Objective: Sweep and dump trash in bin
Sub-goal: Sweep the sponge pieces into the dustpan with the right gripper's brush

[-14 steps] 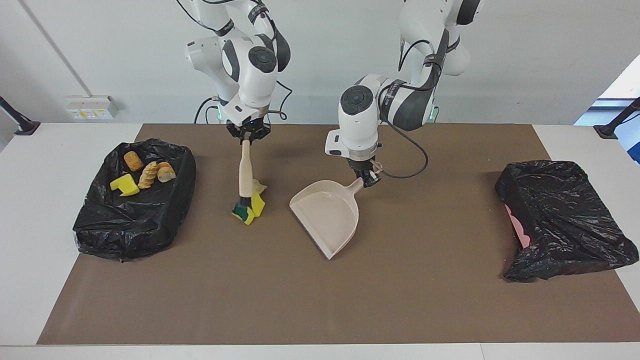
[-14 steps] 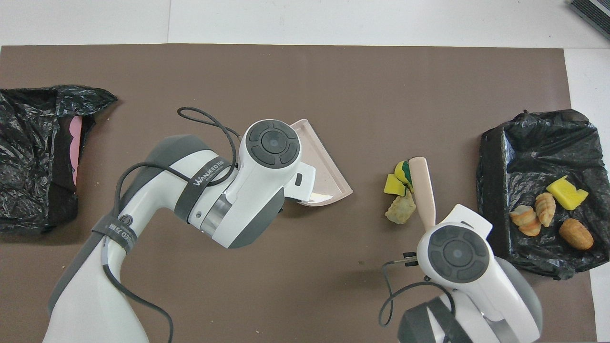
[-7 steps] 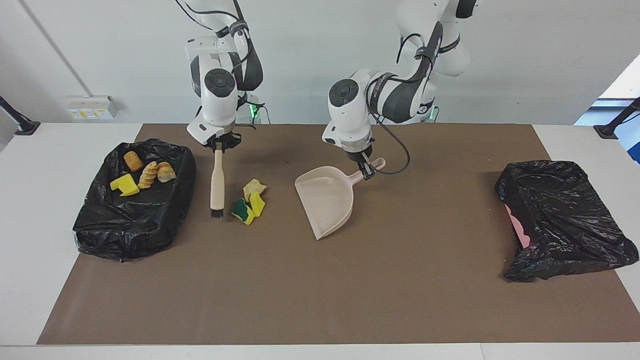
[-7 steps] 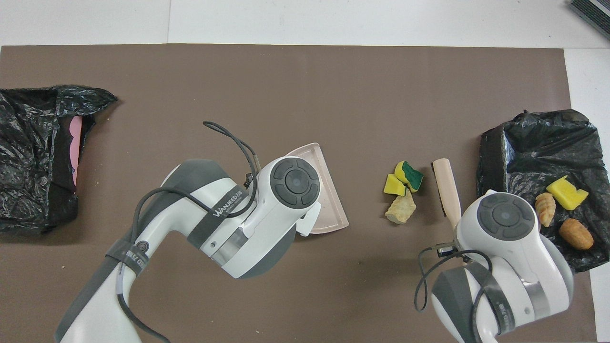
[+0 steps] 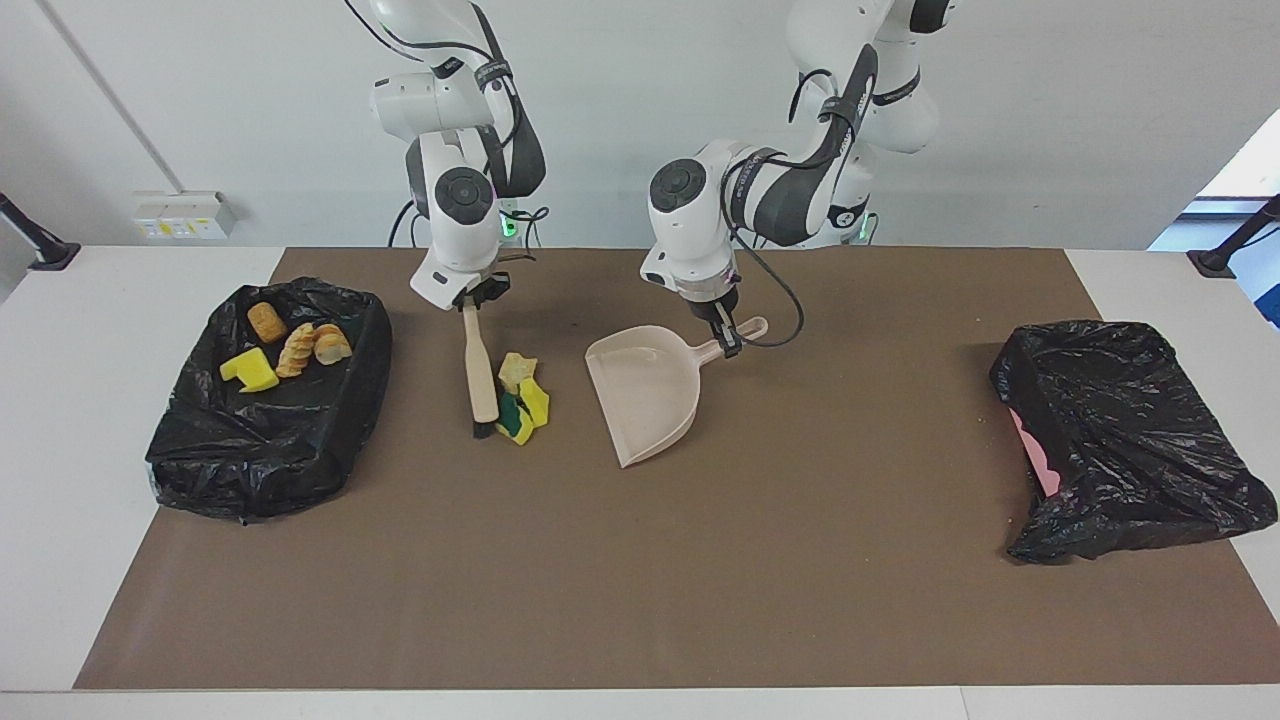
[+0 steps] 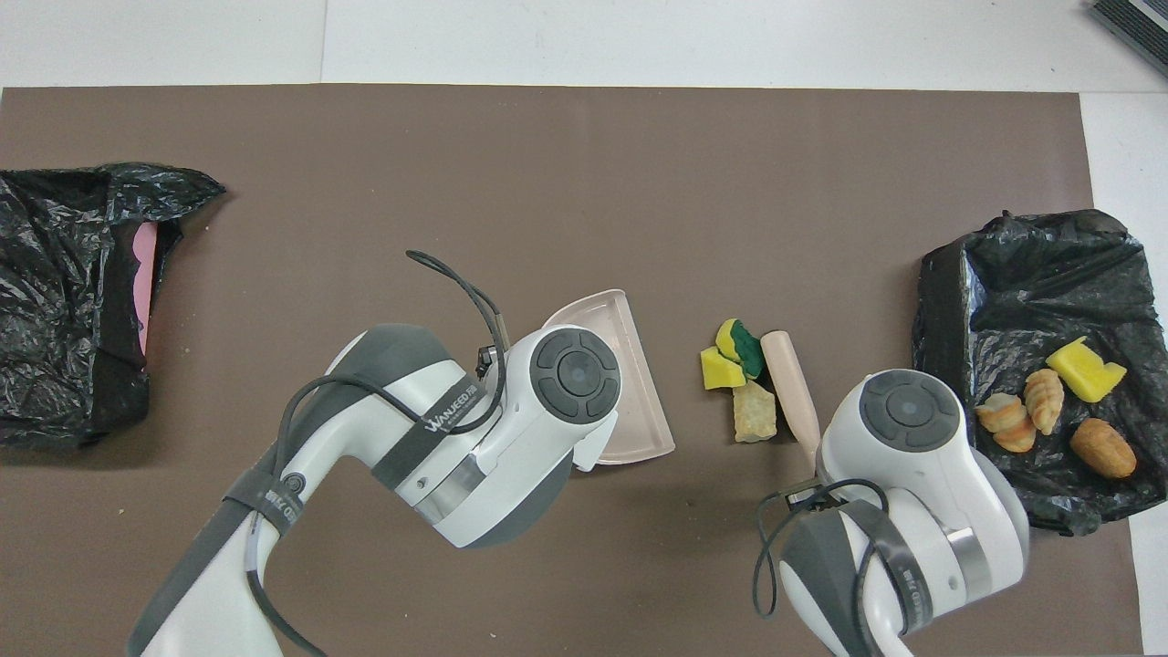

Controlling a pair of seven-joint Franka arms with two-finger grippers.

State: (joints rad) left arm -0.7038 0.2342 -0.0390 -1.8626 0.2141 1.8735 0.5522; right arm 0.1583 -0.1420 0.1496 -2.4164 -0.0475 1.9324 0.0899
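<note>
Three scraps of trash lie together on the brown mat: two yellow-green sponge pieces (image 5: 527,408) (image 6: 733,351) and a tan chunk (image 5: 516,368) (image 6: 755,422). My right gripper (image 5: 472,298) is shut on the top of the beige brush (image 5: 482,370) (image 6: 789,383). The brush's bristles rest on the mat against the scraps, on their side toward the right arm's end. My left gripper (image 5: 728,336) is shut on the handle of the beige dustpan (image 5: 645,395) (image 6: 634,365). The dustpan lies beside the scraps toward the left arm's end. The bin (image 5: 1120,440) (image 6: 64,301), wrapped in a black bag, stands at the left arm's end.
A black-bagged tray (image 5: 270,440) (image 6: 1031,301) at the right arm's end holds several more scraps: a yellow sponge (image 5: 250,372) and bread-like pieces (image 5: 300,345). In the overhead view both wrists cover their grippers.
The right gripper carried the brush over the scraps toward the tray, then swept back, pushing them closer to the dustpan. The left gripper drew the dustpan slightly nearer the robots and turned it.
</note>
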